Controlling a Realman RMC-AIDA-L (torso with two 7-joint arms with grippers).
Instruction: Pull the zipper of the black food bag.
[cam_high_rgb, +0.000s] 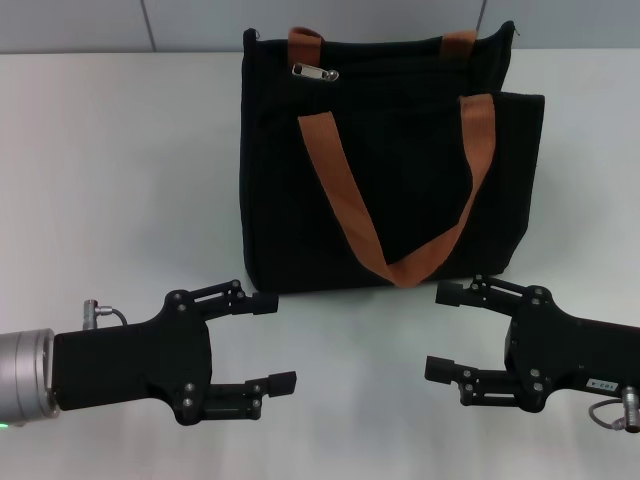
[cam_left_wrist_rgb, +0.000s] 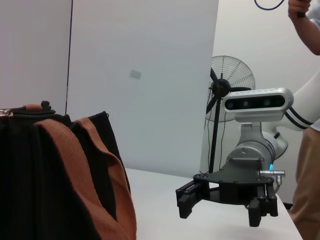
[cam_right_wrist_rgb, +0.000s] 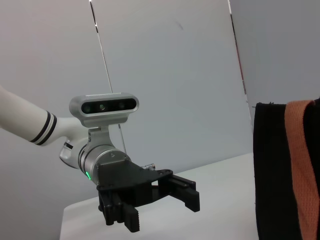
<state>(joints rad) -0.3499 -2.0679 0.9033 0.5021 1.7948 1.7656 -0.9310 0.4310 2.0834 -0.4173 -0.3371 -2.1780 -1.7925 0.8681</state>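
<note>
We see the black food bag (cam_high_rgb: 385, 165) standing upright on the white tabletop (cam_high_rgb: 110, 160), toward the far side and near the middle. One of its two orange-brown straps (cam_high_rgb: 345, 205) hangs down the front face. The zipper (cam_high_rgb: 315, 71), a small silver pull tab, lies at the far left end of the bag's top edge.

Our left claw (cam_high_rgb: 270, 345) hovers over the near left part of the tabletop, its fingers spread apart and empty. Our right claw (cam_high_rgb: 445, 330) hovers at the near right, fingers likewise apart and holding nothing. Both claws point inward toward each other, near the bag's base but not touching it, and well apart from the zipper.
</note>
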